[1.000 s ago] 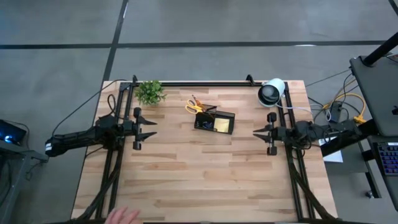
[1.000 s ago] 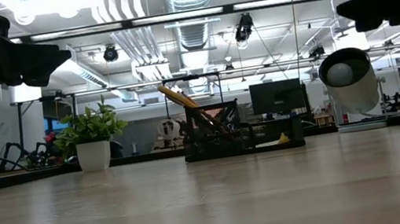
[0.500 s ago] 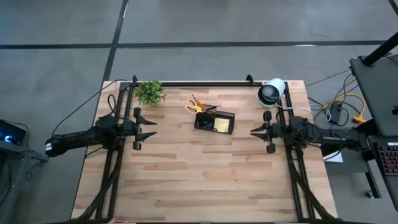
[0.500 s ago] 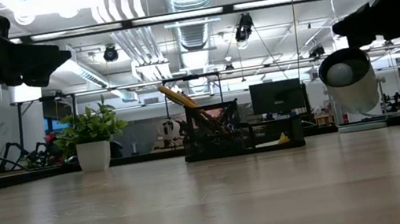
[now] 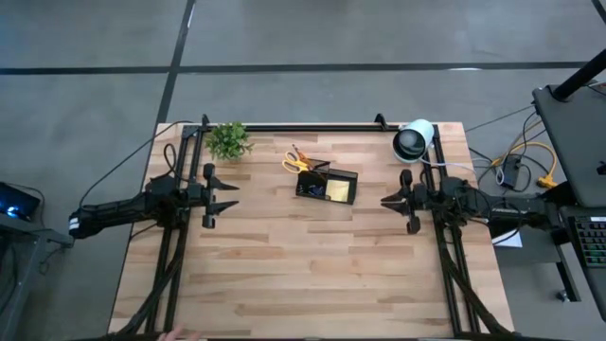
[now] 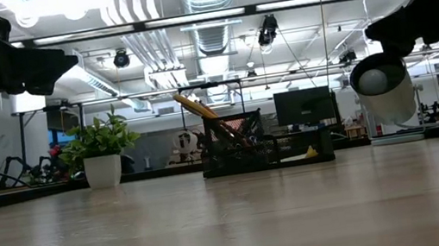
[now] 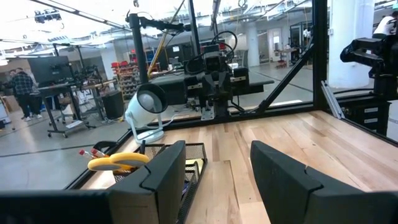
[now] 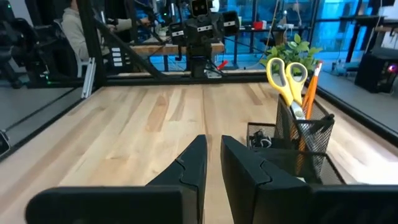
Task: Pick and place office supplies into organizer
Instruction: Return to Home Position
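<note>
Since the yellow-handled scissors (image 5: 296, 162) and orange pencils (image 8: 313, 78) already stand in the organizer (image 5: 327, 184), the coming move looks like a retreat rather than a grasp. Seen from above, the organizer sits toward 12 o'clock of the counter's (image 5: 303, 275) middle, its long axis running roughly 9 to 3. It lies at 3 o'clock of the left gripper (image 5: 230, 196), whose fingers are partly open and empty, and at 10 o'clock of the nearer right gripper (image 5: 384, 201), whose fingers are closed to a slit on nothing.

1. A pale wooden bench (image 5: 312, 275) is seen from above.
2. A small green plant (image 5: 229, 140) in a white pot is set at the bench's far left corner.
3. A white-and-black lamp (image 5: 412, 141) is placed at the bench's far right corner.
4. A person (image 8: 74, 28) in a pale top is seen beyond the bench.
</note>
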`<action>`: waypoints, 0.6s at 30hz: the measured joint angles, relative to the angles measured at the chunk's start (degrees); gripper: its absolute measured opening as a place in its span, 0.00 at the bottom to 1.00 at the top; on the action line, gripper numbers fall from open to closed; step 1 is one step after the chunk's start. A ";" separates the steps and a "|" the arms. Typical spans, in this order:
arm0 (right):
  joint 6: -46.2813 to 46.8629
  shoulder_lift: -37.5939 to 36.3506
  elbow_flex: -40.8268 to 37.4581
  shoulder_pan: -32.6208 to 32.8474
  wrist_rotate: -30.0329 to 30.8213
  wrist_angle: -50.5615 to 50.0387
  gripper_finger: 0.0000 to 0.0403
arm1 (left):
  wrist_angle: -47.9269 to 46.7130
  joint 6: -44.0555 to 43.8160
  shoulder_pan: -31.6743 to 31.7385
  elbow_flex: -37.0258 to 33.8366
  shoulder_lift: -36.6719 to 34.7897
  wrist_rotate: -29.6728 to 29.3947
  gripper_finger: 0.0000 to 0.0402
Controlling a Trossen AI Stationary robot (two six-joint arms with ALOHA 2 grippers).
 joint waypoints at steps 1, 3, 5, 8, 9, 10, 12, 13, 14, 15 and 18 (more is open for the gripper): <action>0.21 0.00 0.00 0.00 -0.01 0.00 0.10 | -0.02 0.00 0.00 0.00 0.00 0.00 0.41; -0.26 0.00 0.00 0.00 0.00 0.00 0.10 | -0.02 0.00 0.00 0.00 0.00 0.00 0.41; -1.01 0.00 0.00 0.00 -0.01 0.00 0.10 | -0.02 -0.01 0.00 0.00 0.00 0.00 0.41; -1.03 0.00 0.00 0.00 -0.01 0.00 0.10 | -0.02 0.00 0.00 0.00 0.00 0.00 0.41; -1.03 0.00 0.00 0.00 0.01 0.00 0.10 | -0.01 0.00 0.01 0.00 0.00 0.00 0.41; -1.03 0.00 0.00 0.00 0.00 0.00 0.10 | -0.01 0.00 0.00 0.00 0.00 0.00 0.41; -0.78 0.00 0.00 0.00 0.01 0.00 0.10 | 0.00 -0.02 0.00 0.00 0.00 0.00 0.41; -0.26 0.00 0.00 0.00 0.01 0.00 0.10 | -0.02 0.00 0.00 0.00 0.00 0.00 0.41; 0.07 0.00 0.00 0.00 0.01 0.00 0.10 | -0.02 0.00 0.00 0.00 0.00 0.00 0.41; 0.08 0.00 0.00 0.00 0.01 0.00 0.10 | 0.00 0.00 0.00 0.00 0.00 0.00 0.41; -0.57 0.00 0.00 0.00 0.01 0.00 0.10 | -0.01 0.00 0.00 0.00 0.00 0.00 0.41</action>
